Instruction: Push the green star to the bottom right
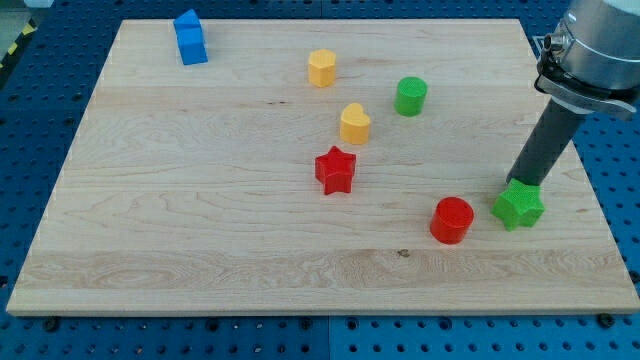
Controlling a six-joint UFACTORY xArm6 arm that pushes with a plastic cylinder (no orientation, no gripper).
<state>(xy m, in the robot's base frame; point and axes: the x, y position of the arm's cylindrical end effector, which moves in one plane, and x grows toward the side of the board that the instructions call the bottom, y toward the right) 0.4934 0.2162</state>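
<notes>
The green star (pixel 519 207) lies on the wooden board (pixel 200 220) at the view's right, in the lower half. My tip (pixel 516 183) rests at the star's upper edge, touching it from the view's top. The dark rod rises up and to the right to the arm's grey body at the view's top right corner. A red cylinder (pixel 452 219) stands just left of the star, a small gap apart.
A red star (pixel 336 169) sits near the middle. A yellow heart (pixel 354 123) and a yellow hexagonal block (pixel 321 68) lie above it. A green cylinder (pixel 410 96) stands at upper right. A blue block (pixel 190 38) is at the top left.
</notes>
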